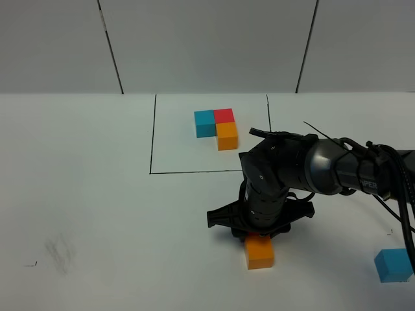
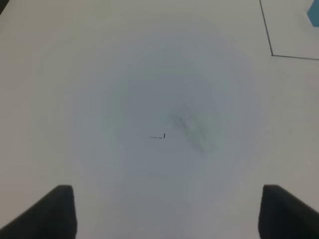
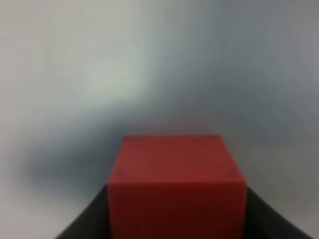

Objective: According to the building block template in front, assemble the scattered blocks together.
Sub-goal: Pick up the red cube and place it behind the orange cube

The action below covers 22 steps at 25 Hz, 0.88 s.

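Right end effector [image 3: 177, 224] clamped on red cube [image 3: 177, 184] beside orange cube [image 1: 259, 251], left end effector [image 2: 167, 214] wide apart above tabletop [image 2: 124, 74]

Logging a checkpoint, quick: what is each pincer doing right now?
Left pincer: open, holding nothing.
Right pincer: closed on the red block.

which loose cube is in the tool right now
The red cube, clamped in the right tool; the orange cube and light blue cube lie ungripped.
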{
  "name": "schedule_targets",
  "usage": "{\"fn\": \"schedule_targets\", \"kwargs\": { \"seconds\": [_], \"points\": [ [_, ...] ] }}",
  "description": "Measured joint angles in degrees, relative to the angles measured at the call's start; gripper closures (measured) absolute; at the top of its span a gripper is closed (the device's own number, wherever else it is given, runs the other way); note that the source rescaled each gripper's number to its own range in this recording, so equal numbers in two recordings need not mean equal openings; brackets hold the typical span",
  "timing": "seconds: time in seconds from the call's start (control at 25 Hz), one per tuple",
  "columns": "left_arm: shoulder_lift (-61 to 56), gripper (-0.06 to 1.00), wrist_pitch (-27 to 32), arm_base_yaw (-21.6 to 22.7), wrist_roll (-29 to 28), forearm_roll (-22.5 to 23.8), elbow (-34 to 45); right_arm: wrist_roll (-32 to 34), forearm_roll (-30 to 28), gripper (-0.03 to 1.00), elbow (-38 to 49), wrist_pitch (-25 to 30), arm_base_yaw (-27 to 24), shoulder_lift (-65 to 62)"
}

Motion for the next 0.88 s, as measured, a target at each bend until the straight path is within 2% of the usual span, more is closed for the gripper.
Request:
{"fn": "schedule_targets", "kwargs": {
  "seconds": [0.88],
  "points": [
    [0.00, 0.30, 0.00, 0.00, 0.00, 0.00, 0.00, -0.11, -3.90, 0.96, 0.00, -1.20, 0.22, 0.06]
  ]
}}
